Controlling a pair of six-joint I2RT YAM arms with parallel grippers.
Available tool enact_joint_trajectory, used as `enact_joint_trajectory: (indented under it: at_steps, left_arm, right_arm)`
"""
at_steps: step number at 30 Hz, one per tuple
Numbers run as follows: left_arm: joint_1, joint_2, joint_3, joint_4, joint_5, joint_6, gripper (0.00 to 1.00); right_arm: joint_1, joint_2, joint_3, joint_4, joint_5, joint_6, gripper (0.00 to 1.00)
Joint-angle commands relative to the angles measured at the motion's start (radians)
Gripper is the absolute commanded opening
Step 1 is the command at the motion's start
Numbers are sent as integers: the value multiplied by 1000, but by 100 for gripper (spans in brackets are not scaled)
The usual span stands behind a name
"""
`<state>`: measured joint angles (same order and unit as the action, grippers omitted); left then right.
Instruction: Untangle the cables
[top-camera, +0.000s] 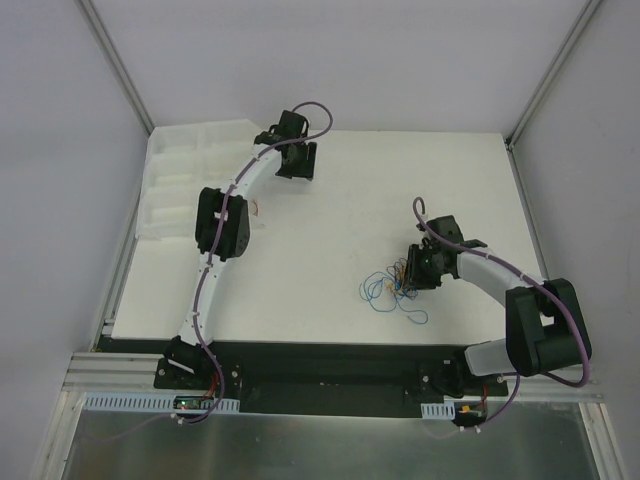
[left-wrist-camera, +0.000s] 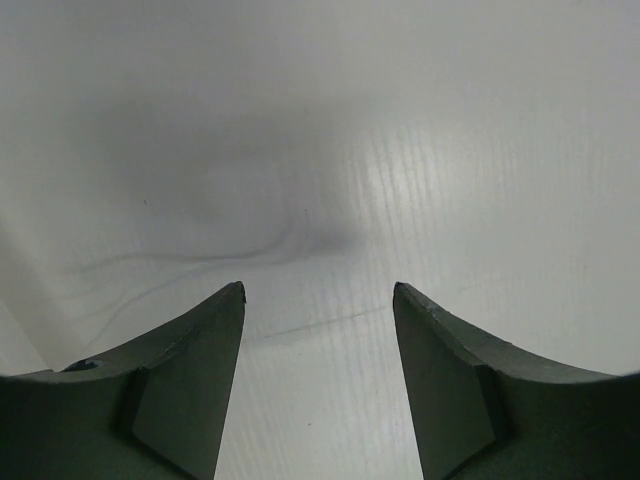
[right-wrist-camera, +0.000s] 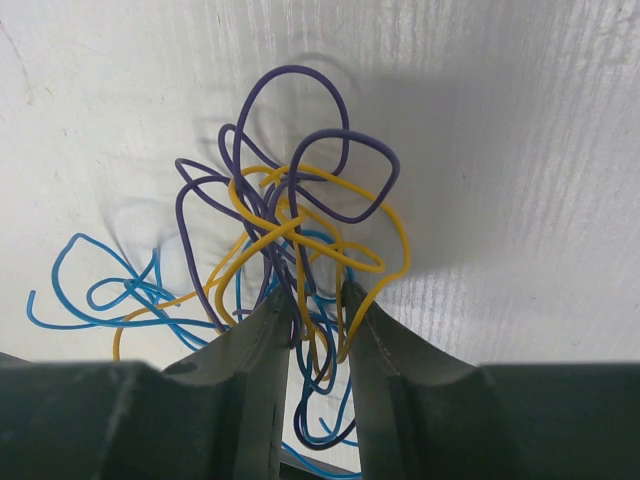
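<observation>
Cables (right-wrist-camera: 283, 228) tangle, axis unclear, perhaps left-right | right gripper (right-wrist-camera: 318, 290) pinching them | left gripper (left-wrist-camera: 318, 290) released

The cables (top-camera: 392, 289) lie in a loose bundle on the tabletop (top-camera: 330, 250), right of its middle and nearer the near edge than the far one. The right gripper (top-camera: 409, 280) sits at the bundle's right side with several strands caught between its fingers (in its wrist view the loops spread ahead of the fingers and off to the left). The left gripper (top-camera: 297, 166) hangs near the far edge, left of the middle and well apart from the bundle, with bare tabletop beneath its parted fingers, and moulded packing pieces (top-camera: 182, 175) sit in the far left corner along the left edge.
</observation>
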<state>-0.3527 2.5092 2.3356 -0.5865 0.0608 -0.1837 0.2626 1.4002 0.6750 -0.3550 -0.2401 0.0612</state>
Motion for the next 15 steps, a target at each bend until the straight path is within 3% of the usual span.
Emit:
enact_joint_trajectory:
  at_steps: [1,8,12,15]
  left_arm:
    - [3,34,37,-98,-47,32,61]
    - [0,102,103,-99,-41,16,62]
    - [-2,80,100,-96,-82,12,48]
    - [-9,34,77,-73,-130,50,46]
  right_arm:
    - [10,25,-2,-44,35,-21,31]
    - [13,26,0,-47,41,-21,31]
    - [18,28,3,-50,45,-23,31]
    - [21,29,5,-53,48,-21,32]
